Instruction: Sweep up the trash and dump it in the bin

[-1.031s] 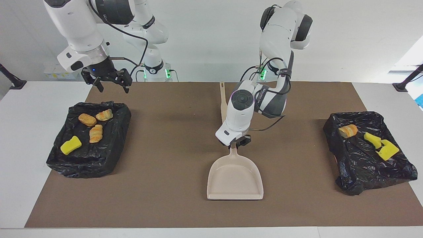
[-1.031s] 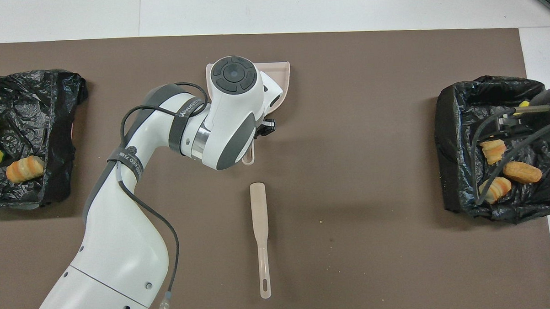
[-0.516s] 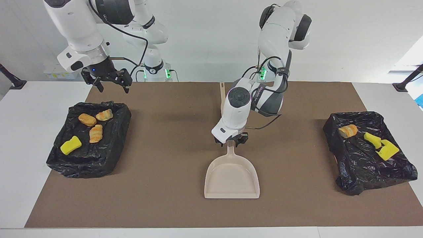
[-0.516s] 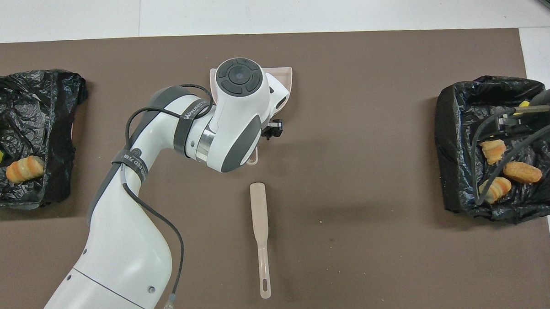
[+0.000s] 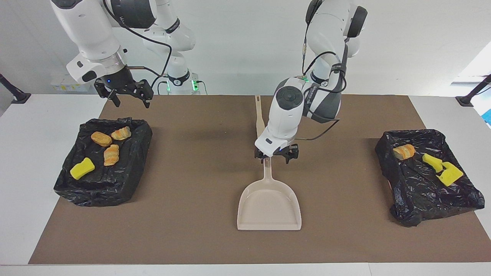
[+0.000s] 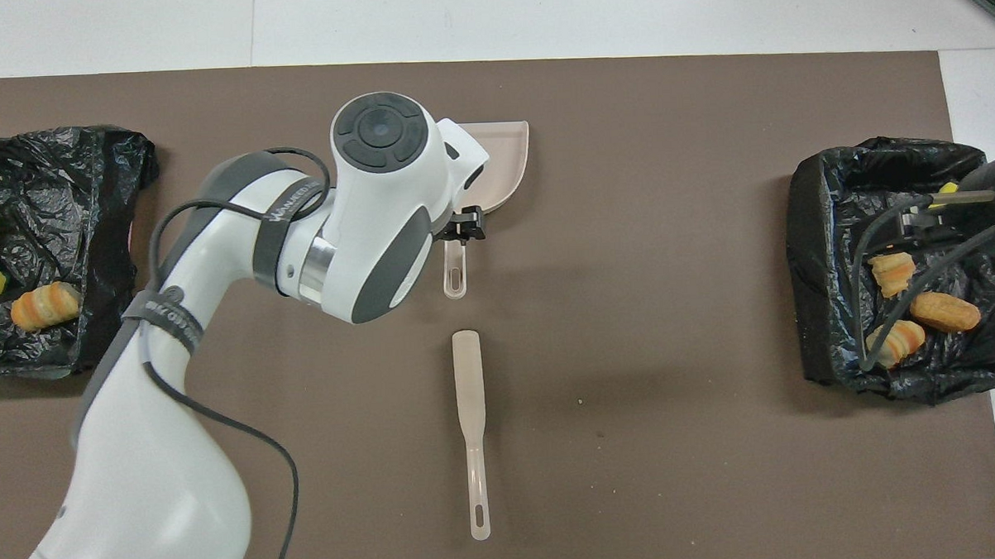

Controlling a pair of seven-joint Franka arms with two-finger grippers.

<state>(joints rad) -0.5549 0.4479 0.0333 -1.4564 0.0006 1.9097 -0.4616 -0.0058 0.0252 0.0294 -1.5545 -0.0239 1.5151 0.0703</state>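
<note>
Change: left gripper [image 5: 277, 156] has let go of the dustpan [image 5: 269, 205]; jaws now spread, lifted just clear above the handle, where a second ago they were clenched on it low down.
Dustpan: lies flat mid-worktop, handle pointing toward the robots, pan mouth toward the edge away from them. Pan is empty. It has slid slightly toward the right arm's end since a second ago.
Brush: [image 6: 471, 429] flat on the brown mat, nearer the robots than the dustpan, in line with its handle, not touching it. Untouched.
Right gripper: [image 5: 126, 94] jaws released, holding nothing, hanging over the mat near the corner of the bin at its own end. Arm waits.
Trash: all seven pieces sit in the two black-lined bins. Bin at the right arm's end [image 5: 65, 180]: three tan pastry lumps [image 5: 111, 154] plus one yellow sponge chunk [image 5: 82, 168]. Bin at the left arm's end [image 5: 399, 214]: one tan lump [image 5: 404, 151], two yellow chunks [image 5: 441, 167].
Mat: no pieces left on it that I can see.
Reading: dumping looks done; putting the dustpan down is likely the closing step. Remaining, if anything: left arm retreats.
</note>
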